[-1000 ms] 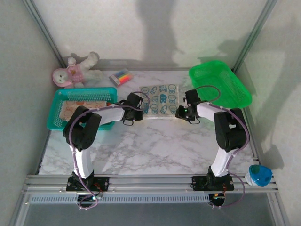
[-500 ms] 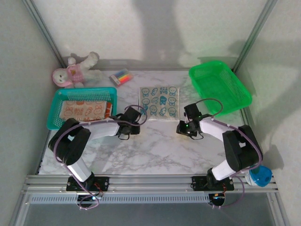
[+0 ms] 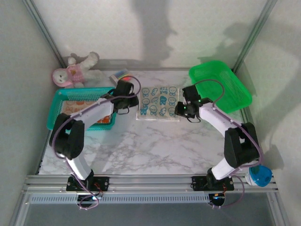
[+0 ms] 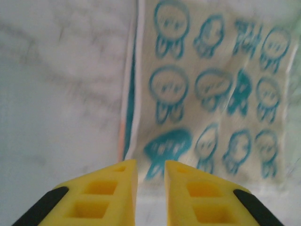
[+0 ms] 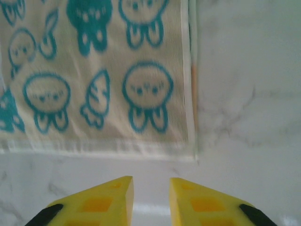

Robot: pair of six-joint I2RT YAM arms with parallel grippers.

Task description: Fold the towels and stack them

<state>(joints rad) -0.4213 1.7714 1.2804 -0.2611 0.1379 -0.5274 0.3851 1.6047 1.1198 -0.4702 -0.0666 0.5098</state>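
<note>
early stage, i'd say. blue towel (image 3: 159, 102) lies flat on the worktop (image 3: 150, 146) just right of the teal basket (image 3: 55, 110), print side up. a second layer shows along its side edge in the wrist views, so maybe one fold is in, can't tell for sure. orange towel (image 3: 77, 107) lies in the teal basket, at least one, looks unfolded. no stack anywhere on the worktop.

left tool (image 4: 150, 165) sits at the blue towel's corner on the side facing the teal basket, fingers a narrow gap apart, nothing between them. right tool (image 5: 151, 181) is at the corner on the side away from the teal basket, fingers likewise a little apart, empty, just short of the hem.

left to do, my guess: grip the two corners, fold the blue towel, then pull the orange towel out of the teal basket, fold it, stack.
</note>
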